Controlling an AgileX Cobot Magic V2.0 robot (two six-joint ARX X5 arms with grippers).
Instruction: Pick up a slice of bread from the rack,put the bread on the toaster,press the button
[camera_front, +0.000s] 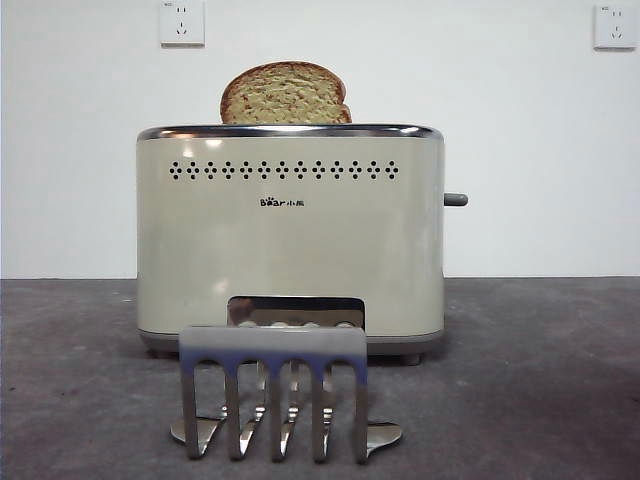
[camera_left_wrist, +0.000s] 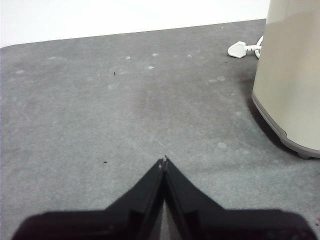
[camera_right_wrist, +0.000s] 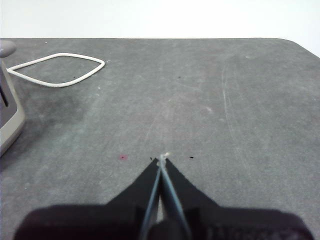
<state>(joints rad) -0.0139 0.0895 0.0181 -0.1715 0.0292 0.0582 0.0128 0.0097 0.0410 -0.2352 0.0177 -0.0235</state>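
In the front view the cream toaster (camera_front: 290, 235) stands in the middle of the table, and the slice of bread (camera_front: 285, 95) sticks up out of its top slot. The dark grey button (camera_front: 456, 200) juts from the toaster's right end. In front of the toaster stands the steel rack (camera_front: 273, 385), with no bread in it. My left gripper (camera_left_wrist: 164, 161) is shut and holds nothing; it hovers over bare table beside the toaster's end (camera_left_wrist: 292, 75). My right gripper (camera_right_wrist: 162, 158) is also shut and holds nothing, over the table near the toaster's other end (camera_right_wrist: 9, 112), where the button (camera_right_wrist: 6, 48) shows.
A white power cord (camera_right_wrist: 57, 70) loops on the grey table behind the toaster, and its white plug (camera_left_wrist: 240, 49) lies near the toaster's far side. Two wall sockets (camera_front: 182, 22) sit on the white wall behind.
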